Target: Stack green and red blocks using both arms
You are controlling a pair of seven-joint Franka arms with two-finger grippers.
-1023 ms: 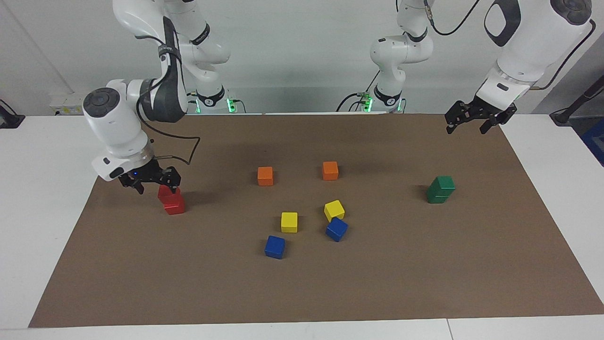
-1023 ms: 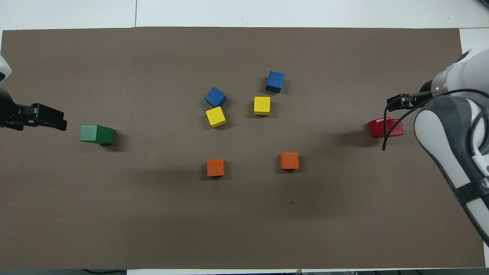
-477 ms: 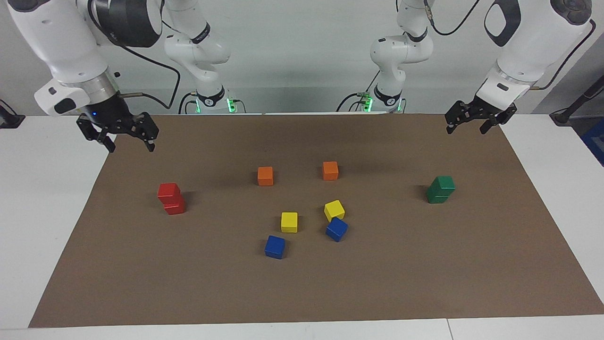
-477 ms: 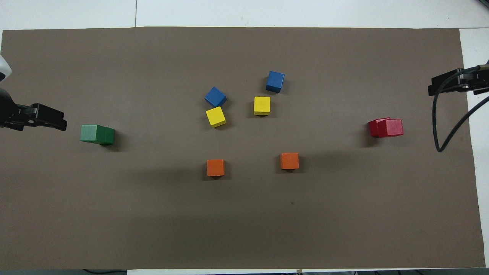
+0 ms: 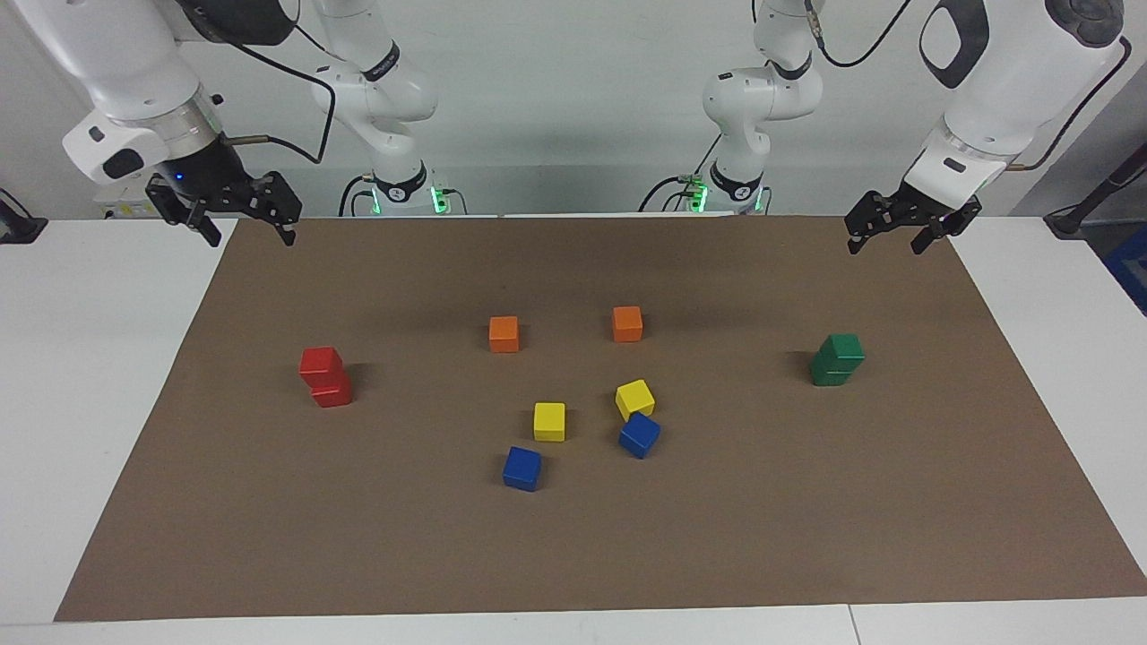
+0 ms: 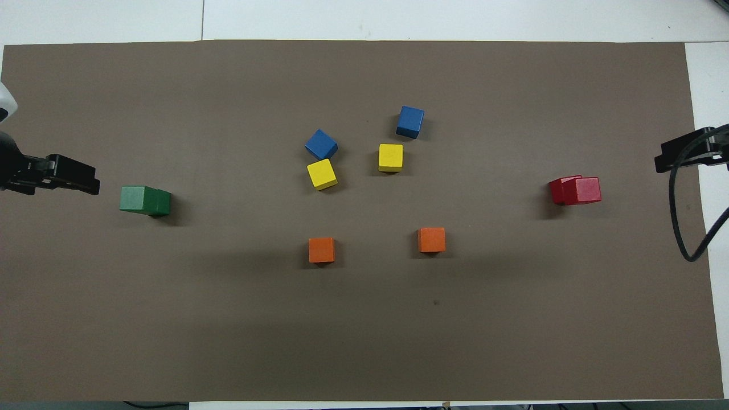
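Since a moment ago we see the right gripper lifted off the red stack and drawn back to the worktop corner at its own arm's end, jaws spread and empty. Our left gripper waits raised over the mat's edge at its own end, jaws likewise spread. One red block sits on the other, slightly skewed, in the red blocks pile; the green blocks stand squarely stacked. Each pile lies toward the mat's middle from its nearer gripper, well apart from it. We judge both stacks done, so nothing remains but to hold clear of them
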